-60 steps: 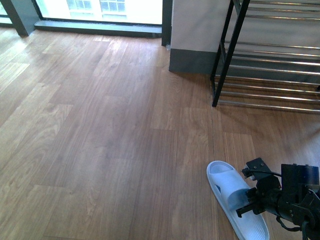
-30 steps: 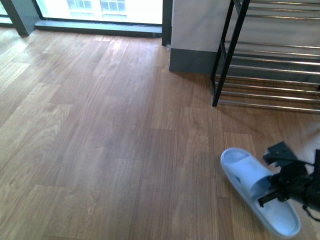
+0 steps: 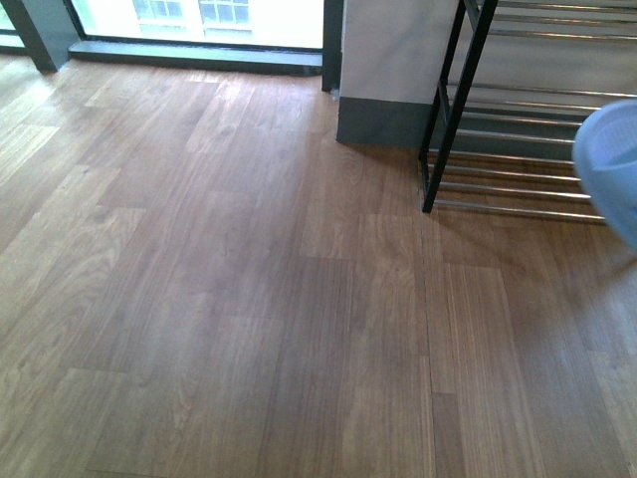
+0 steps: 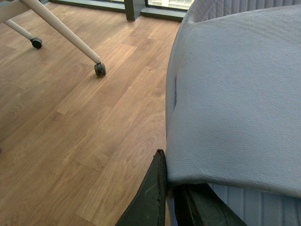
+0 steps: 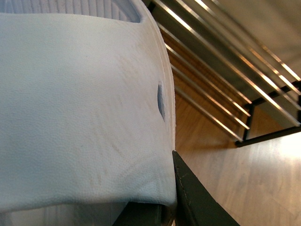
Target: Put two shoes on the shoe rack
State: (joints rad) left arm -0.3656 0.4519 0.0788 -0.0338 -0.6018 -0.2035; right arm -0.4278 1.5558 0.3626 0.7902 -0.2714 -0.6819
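You are watching the pale blue slipper (image 3: 609, 164) leaving the floor (image 3: 249, 299). A second ago it was lying flat at the lower right of the front view with the right gripper at its strap. Half a second ago it was tipping up. Now it is hanging, blurred, at the right edge of the frame, in front of the lower bars of the shoe rack (image 3: 460, 110).

For the task, this is telling you the lift is done and the carry toward the rack is under way. Nothing is resting on a tier yet, so both placements are still waiting.

The right arm is sitting outside the front view, so you are reading its pose from its wrist camera. There the right gripper (image 5: 164, 207) is pointing toward the rack's silver bars, which are running close beyond the slipper. Its jaws are clamping the slipper's broad strap, with one dark finger showing at the strap's edge.

Your left gripper (image 4: 174, 188) is doing the same with the second slipper (image 4: 235, 94). It is pinching the strap between its two dark fingers and holding the slipper above the floor, with the white caster legs (image 4: 99, 69) standing well apart beyond it. No rack is showing in that view, so the left arm is probably hanging back for now.
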